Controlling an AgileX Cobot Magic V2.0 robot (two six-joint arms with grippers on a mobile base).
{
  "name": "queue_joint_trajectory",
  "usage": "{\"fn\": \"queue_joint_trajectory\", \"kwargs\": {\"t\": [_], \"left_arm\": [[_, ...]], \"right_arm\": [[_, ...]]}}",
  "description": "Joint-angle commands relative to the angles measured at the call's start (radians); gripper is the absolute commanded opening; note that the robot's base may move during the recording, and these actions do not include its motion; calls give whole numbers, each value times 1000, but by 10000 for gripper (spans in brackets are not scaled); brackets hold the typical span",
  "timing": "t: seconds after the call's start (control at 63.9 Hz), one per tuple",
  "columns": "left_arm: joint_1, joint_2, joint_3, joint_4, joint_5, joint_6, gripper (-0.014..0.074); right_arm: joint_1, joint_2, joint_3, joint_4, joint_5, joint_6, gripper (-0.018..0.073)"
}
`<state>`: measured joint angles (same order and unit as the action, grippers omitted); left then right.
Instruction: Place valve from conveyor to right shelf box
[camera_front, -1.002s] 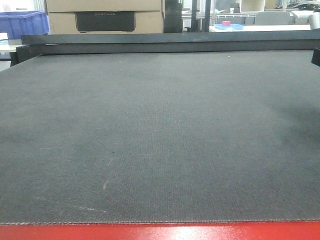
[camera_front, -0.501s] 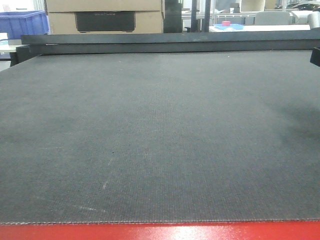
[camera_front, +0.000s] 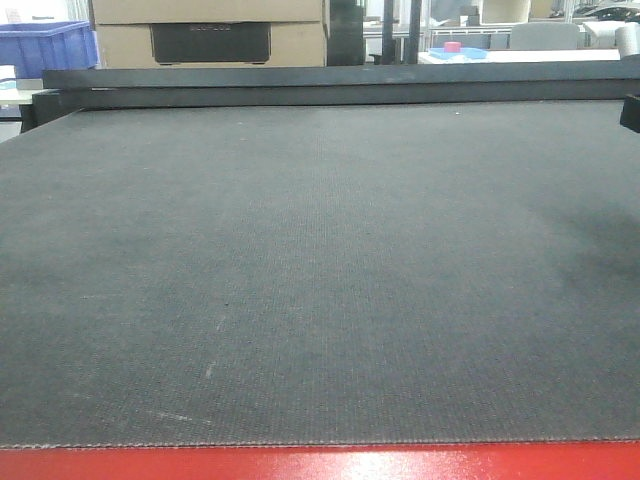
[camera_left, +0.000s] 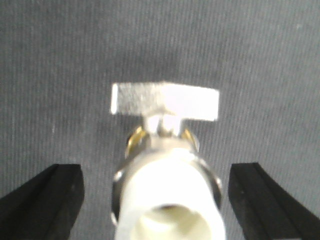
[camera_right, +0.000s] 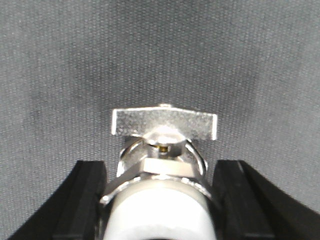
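The dark grey woven conveyor belt (camera_front: 320, 260) fills the front view, with its red frame (camera_front: 320, 465) along the bottom edge. No valve or gripper shows there. In the left wrist view a silver valve (camera_left: 167, 165) with a flat T-handle and a white end lies on the belt between the black fingers (camera_left: 50, 200) of my left gripper (camera_left: 154, 172). That gripper is open, with a gap on both sides of the valve. In the right wrist view my right gripper (camera_right: 159, 167) is shut on a silver valve (camera_right: 162, 160) with a white end, its fingers (camera_right: 82, 195) pressed against the valve body.
A dark rail (camera_front: 330, 85) runs across the belt's far end. Beyond it are cardboard boxes (camera_front: 210, 30), a blue bin (camera_front: 45, 45) at the far left and a table (camera_front: 520, 55) at the far right. A dark part (camera_front: 630, 110) juts in at the right edge.
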<state>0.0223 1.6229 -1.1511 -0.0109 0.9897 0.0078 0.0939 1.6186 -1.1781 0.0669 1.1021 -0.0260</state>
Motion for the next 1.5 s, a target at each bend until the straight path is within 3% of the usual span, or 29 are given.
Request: {"fn": "queue_joint_trajectory", "kwargs": {"t": [0.0,0.548,0.657,0.845,1.143,1.378,1.487], "left_arm": [[-5,-1,1,-5,-34,8,477],[-5,-1,-1,-3,-22,36,417],[-5,-1,-1,-3,-19,37,284],[-5,-1,-1,-3,-16,53,-111],[-5,-127,3,-23,8,59,-111],[-5,-362,103,-129,-166,59,-111],[-5,-489,173,-138,-247,59,-111]], "right_arm": [[-6,-1,-7,2,-14,-2,-163],[-6,-1,-7,15,-9,-2,-163],[-6,-1,-7,15,-9,-2,-163],[-6,-1,-7,17,-19,4,-164],[-6,-132,-4,17,-113,55,-165],[-6,-289,118,17,-299,55,-165],[-6,-374,217,17,-361,55,-165]]}}
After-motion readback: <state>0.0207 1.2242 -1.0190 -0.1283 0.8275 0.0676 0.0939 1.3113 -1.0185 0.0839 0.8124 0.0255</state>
